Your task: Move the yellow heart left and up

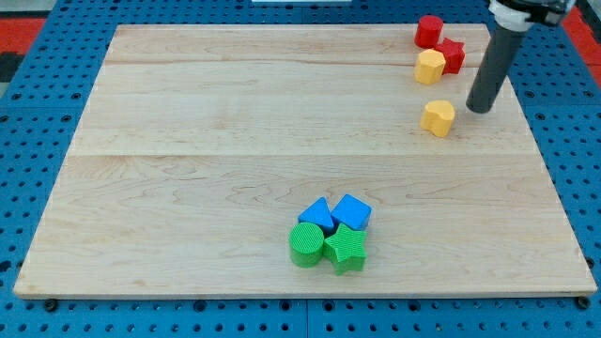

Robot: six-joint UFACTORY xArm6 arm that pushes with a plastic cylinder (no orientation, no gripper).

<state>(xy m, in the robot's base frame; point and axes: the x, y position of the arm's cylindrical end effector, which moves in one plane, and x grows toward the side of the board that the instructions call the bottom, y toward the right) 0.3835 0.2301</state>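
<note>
Yellow heart (438,117) sits near the board's (235,141) right edge, with my tip (480,109) just to its right, apart; no claw here, only a rod. Toward the top right corner cluster a yellow hexagon (430,67), red star (452,54) and red cylinder (429,30). Near the bottom edge huddle two blue blocks (335,214) and two green (326,246).

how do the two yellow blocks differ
The yellow heart sits alone, lower on the board, just left of my tip. The yellow hexagon sits higher, touching the red star below the red cylinder. Both are yellow, similar in size.
</note>
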